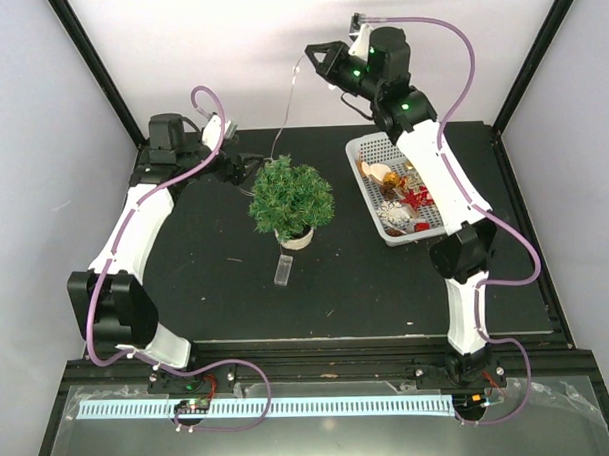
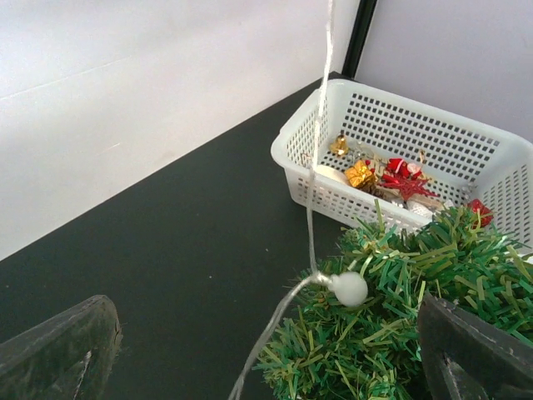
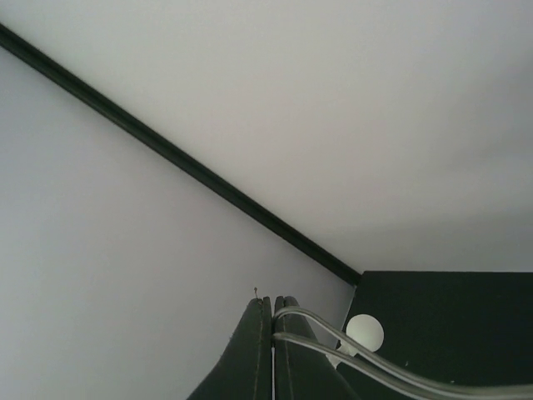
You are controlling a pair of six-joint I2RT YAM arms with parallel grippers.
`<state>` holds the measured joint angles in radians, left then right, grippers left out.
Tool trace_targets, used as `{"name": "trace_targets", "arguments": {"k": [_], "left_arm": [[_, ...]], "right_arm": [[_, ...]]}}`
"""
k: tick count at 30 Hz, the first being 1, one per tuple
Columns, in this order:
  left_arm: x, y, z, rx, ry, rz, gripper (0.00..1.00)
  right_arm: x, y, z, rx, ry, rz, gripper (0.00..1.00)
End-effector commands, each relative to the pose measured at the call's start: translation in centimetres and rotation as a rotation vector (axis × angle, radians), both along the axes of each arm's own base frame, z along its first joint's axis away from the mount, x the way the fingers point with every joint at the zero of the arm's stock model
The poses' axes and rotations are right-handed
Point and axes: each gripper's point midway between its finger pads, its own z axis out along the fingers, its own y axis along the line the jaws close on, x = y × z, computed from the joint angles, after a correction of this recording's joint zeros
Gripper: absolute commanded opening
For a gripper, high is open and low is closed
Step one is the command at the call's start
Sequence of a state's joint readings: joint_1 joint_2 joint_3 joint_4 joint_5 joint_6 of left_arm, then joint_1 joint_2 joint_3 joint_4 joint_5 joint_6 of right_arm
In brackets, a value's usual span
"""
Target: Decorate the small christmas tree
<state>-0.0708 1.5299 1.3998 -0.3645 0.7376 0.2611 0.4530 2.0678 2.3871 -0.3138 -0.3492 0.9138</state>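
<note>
The small christmas tree (image 1: pixel 290 198), bushy and dark green on a beige base, stands mid-table. It also shows in the left wrist view (image 2: pixel 400 325). My right gripper (image 1: pixel 314 56) is raised high at the back and shut on a thin light-string wire (image 3: pixel 333 321) with a white bulb (image 3: pixel 365 332). The wire (image 1: pixel 288 103) hangs down to the tree's back left. My left gripper (image 1: pixel 247 168) is open just left of the tree. Its fingers (image 2: pixel 58 350) flank the wire and a white bulb (image 2: pixel 348 288) that rests on the branches.
A white basket (image 1: pixel 370 151) of ornaments, among them a red star (image 1: pixel 416 197) and gold pieces, sits right of the tree, under the right arm. A small clear box (image 1: pixel 282 269) lies in front of the tree. Enclosure walls stand close behind.
</note>
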Motion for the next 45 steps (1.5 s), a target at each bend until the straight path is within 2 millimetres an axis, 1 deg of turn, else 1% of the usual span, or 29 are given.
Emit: {"name": "trace_targets", "arguments": {"k": [1, 8, 10, 17, 20, 21, 27, 34, 39, 44, 45], "left_arm": [[-1.0, 0.1, 1.9, -0.032, -0.036, -0.02, 0.98], [-1.5, 0.1, 1.8, -0.04, -0.026, -0.034, 0.98], [-1.6, 0.0, 1.5, -0.043, -0.018, -0.039, 0.98], [-1.9, 0.1, 0.9, -0.049, -0.001, -0.044, 0.98], [-2.0, 0.1, 0.8, -0.051, 0.005, -0.042, 0.98], [-2.0, 0.2, 0.8, -0.052, 0.005, -0.039, 0.98], [-2.0, 0.5, 0.9, -0.059, 0.01, -0.034, 0.98], [-2.1, 0.5, 0.9, -0.066, 0.015, -0.038, 0.98], [-2.2, 0.5, 0.8, -0.068, 0.017, -0.039, 0.98], [-2.2, 0.5, 0.6, -0.068, 0.022, -0.038, 0.98], [-2.2, 0.5, 0.5, -0.069, 0.024, -0.038, 0.98]], "right_arm": [[1.7, -2.4, -0.6, -0.005, 0.011, -0.07, 0.01], [2.8, -4.8, -2.6, -0.043, 0.046, -0.124, 0.01], [2.8, -5.4, -2.6, -0.048, 0.044, -0.134, 0.01], [1.9, -7.4, -2.5, -0.067, 0.037, -0.171, 0.01], [1.7, -8.6, -2.8, -0.087, 0.043, -0.203, 0.01], [1.8, -9.1, -3.3, -0.094, 0.054, -0.217, 0.01], [1.5, -11.2, -3.8, -0.107, 0.066, -0.266, 0.01], [1.1, -12.3, -5.1, -0.187, 0.091, -0.299, 0.01], [-0.2, -12.3, -4.8, -0.212, 0.073, -0.279, 0.01], [-2.4, -12.1, -3.7, -0.248, 0.036, -0.24, 0.01], [-2.9, -12.0, -3.2, -0.263, 0.02, -0.236, 0.01]]}}
